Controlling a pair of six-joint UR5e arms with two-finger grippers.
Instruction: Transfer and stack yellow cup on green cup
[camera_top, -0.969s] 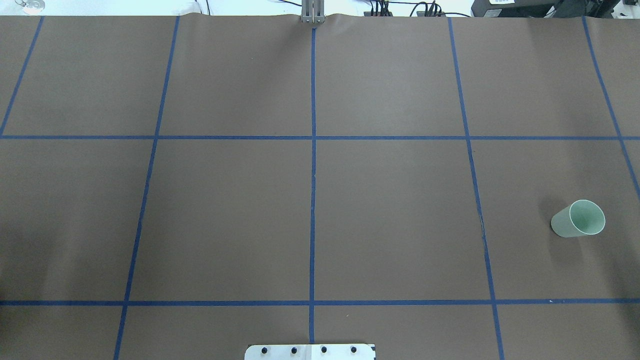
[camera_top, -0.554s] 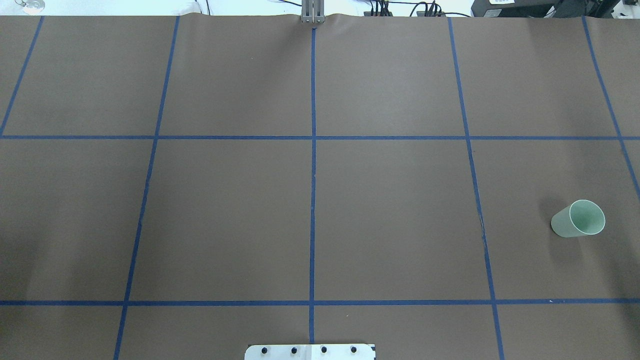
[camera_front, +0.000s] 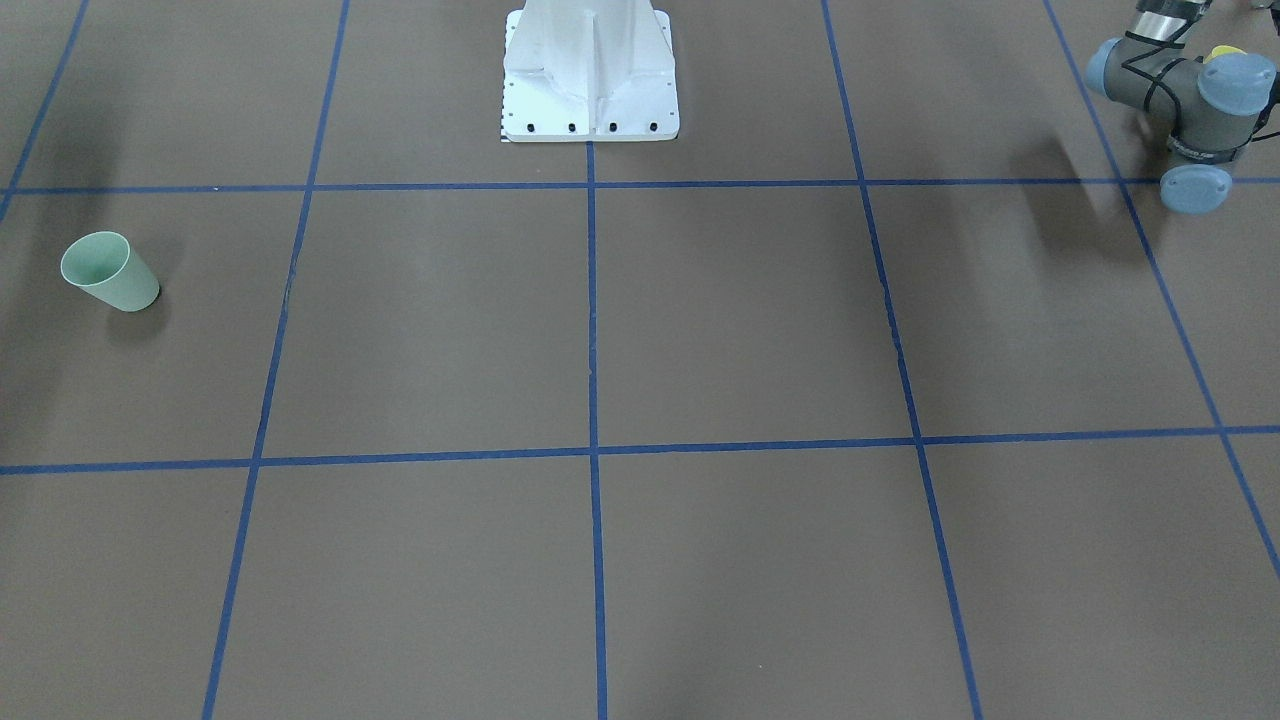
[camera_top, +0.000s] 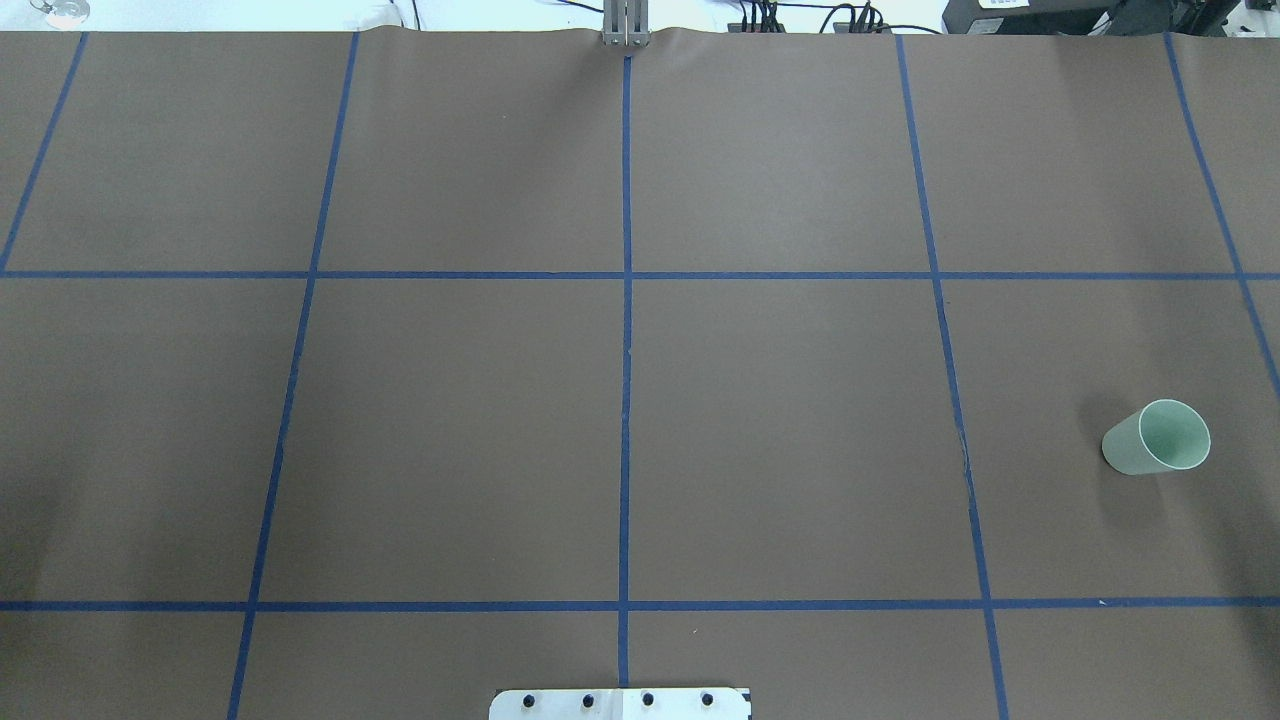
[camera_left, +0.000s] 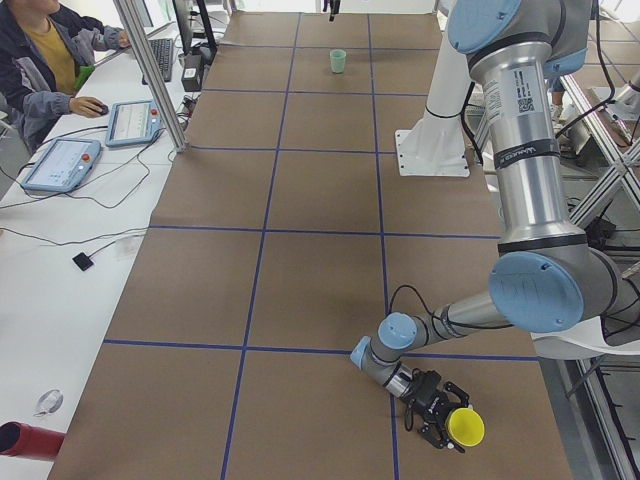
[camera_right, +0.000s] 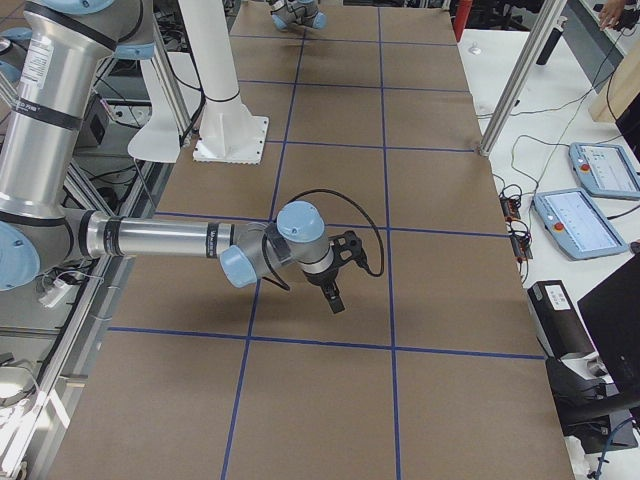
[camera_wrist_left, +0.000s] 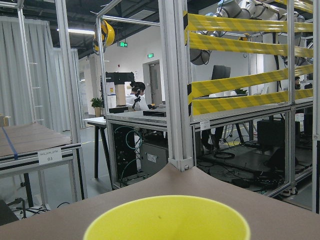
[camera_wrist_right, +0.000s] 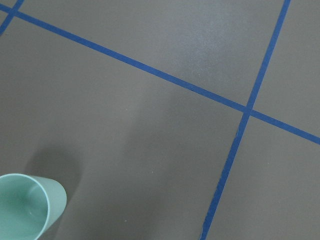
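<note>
You are seeing the yellow cup (camera_left: 465, 428) through the left side camera and the left wrist camera, and partly through the front camera. It is sitting mouth up, long axis vertical, at the near corner of the counter (camera_left: 300, 290) on the robot's left end. The left tool (camera_left: 440, 420) is reaching in level from the side and pressing right against it. You cannot tell from these views whether the tool is clamped on the cup or merely beside it, nor whether the cup is resting on the counter or hanging just above it. From the wrist, the yellow rim is filling the bottom of the picture.

The overhead camera is giving you only the green cup (camera_top: 1155, 440), standing on its base at the counter's right end, well apart from the yellow one. Its long axis is running vertical, mouth up, though the overhead angle is showing the mouth turned toward the right edge.

The front camera is adding the left arm (camera_front: 1190, 95), its grey joints crowding the top right corner. The right side camera is showing the right tool (camera_right: 335, 297) pointing down over the counter near a blue tape line (camera_right: 300, 343); it is open. The right wrist camera is looking down on the green cup's rim in its lower left corner.
</note>
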